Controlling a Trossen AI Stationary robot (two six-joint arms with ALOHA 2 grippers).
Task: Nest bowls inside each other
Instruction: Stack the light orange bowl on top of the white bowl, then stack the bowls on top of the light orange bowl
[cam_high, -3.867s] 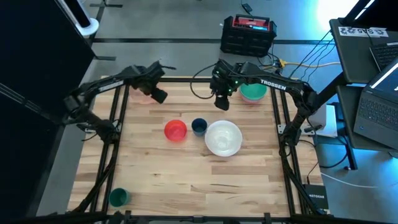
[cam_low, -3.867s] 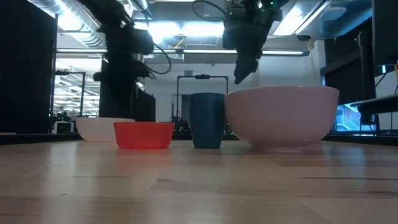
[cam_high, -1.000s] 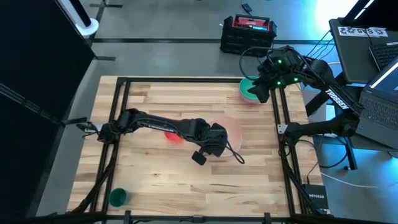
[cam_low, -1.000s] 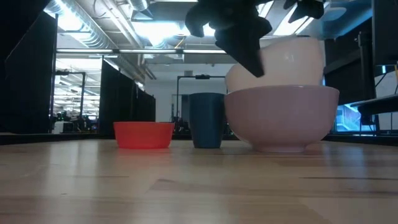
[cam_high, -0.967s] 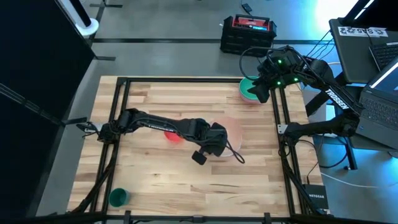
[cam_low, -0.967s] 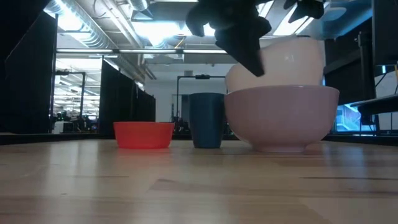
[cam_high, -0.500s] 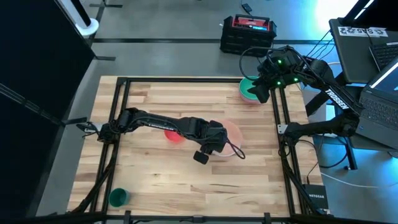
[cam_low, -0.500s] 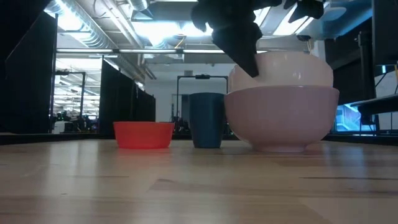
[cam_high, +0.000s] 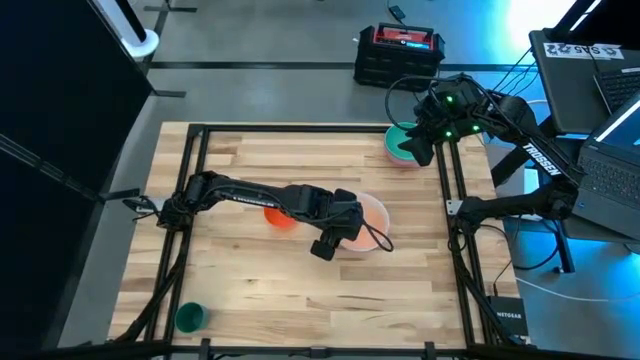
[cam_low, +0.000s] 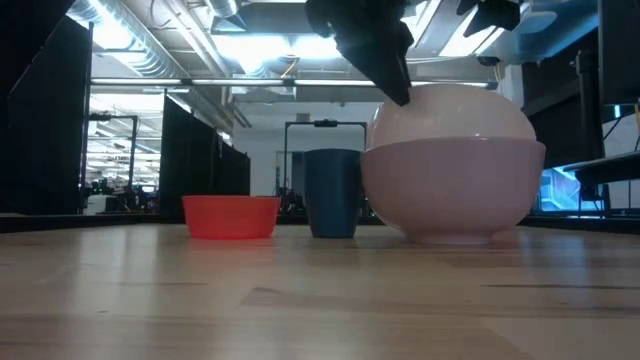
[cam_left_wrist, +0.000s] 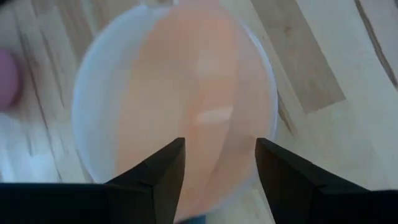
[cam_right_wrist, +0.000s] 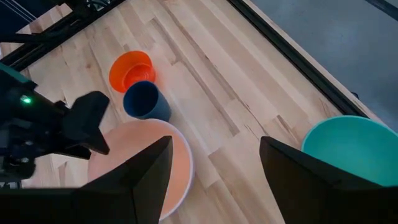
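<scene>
The large white bowl (cam_low: 455, 200) stands at the table's middle. The translucent peach-pink bowl (cam_low: 455, 115) lies in it, its round wall rising like a dome above the white rim (cam_high: 380, 243). My left gripper (cam_left_wrist: 221, 168) hangs open just over the peach-pink bowl (cam_left_wrist: 199, 112), a finger on either side. The small dark blue cup (cam_low: 333, 193) and the red bowl (cam_low: 231, 216) stand to the white bowl's left. My right gripper (cam_right_wrist: 214, 180) waits open, high over the far right corner, by the green bowl (cam_high: 400, 140).
A small green bowl (cam_high: 190, 317) stands at the near left corner. Black frame rails (cam_high: 190, 200) run along the table's edges. A black case (cam_high: 400, 55) sits on the floor beyond the far edge, and laptops (cam_high: 600, 120) are to the right.
My left gripper has opened and let go of the peach-pink bowl, then risen a little. The bowl, held tilted above the white bowl before, has sunk into it and now shows lower above its rim.
</scene>
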